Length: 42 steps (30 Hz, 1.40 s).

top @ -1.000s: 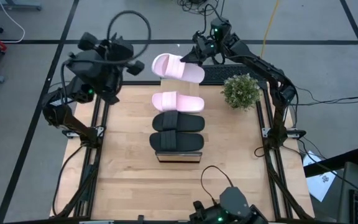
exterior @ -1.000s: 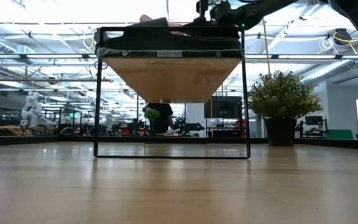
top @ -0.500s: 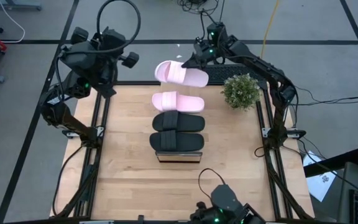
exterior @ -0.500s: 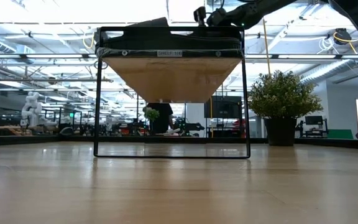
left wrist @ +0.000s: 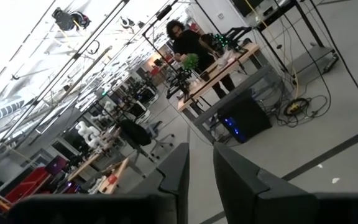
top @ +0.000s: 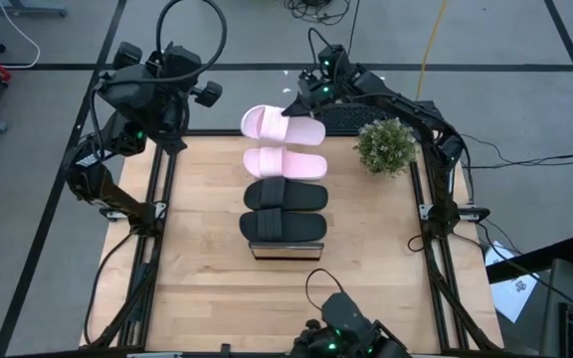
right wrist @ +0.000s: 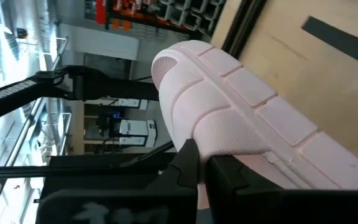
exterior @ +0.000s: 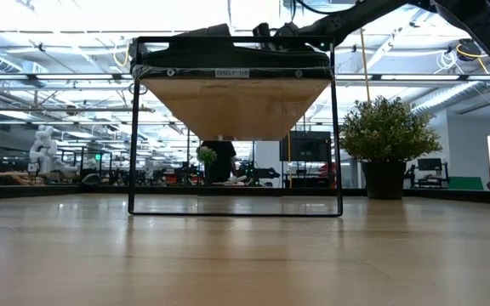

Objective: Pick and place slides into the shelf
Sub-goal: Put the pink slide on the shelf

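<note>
While right gripper (top: pixel 288 109) clamps pink slide (top: pixel 281 127), slide now lower, seemingly nearing shelf (top: pixel 285 249).

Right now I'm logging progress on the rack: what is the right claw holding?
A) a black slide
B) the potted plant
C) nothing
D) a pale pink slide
D: the right claw is shut on the edge of a pale pink slide at the shelf's far end, confirmed in the right wrist view.
</note>
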Available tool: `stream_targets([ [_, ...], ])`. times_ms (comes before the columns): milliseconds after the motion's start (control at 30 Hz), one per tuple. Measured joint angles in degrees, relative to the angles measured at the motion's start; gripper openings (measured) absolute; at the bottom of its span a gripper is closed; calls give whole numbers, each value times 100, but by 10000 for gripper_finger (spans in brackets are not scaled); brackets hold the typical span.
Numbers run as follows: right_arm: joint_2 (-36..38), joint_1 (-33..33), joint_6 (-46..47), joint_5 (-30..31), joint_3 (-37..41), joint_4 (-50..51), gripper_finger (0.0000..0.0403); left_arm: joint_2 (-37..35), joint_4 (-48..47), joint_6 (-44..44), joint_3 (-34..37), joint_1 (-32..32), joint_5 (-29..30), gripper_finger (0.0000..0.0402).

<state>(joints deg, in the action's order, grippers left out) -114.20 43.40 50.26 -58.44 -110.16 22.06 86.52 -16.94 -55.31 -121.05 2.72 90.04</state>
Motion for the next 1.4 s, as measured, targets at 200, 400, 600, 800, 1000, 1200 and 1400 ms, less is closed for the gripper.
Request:
stream_targets([
  [200,-53,22,-286,186,-1,401,0,0,1,0,1,0,0,81],
  [400,-169,24,-367,292,-5,327,0,0,0,0,0,0,-1,81],
  [600,-294,-37,-494,308,-2,331,0,0,1,0,0,0,-2,81],
  [800,-387,-53,-598,291,-4,323,0,0,1,2,1,0,-4,81],
  [1000,-399,-36,-822,426,-4,430,0,0,1,2,1,0,-4,81],
  [1200,-399,-27,-1182,572,-4,602,0,0,1,-5,0,0,-13,81],
  [1400,-399,-27,-1333,595,-4,592,0,0,1,-30,0,0,-13,81],
])
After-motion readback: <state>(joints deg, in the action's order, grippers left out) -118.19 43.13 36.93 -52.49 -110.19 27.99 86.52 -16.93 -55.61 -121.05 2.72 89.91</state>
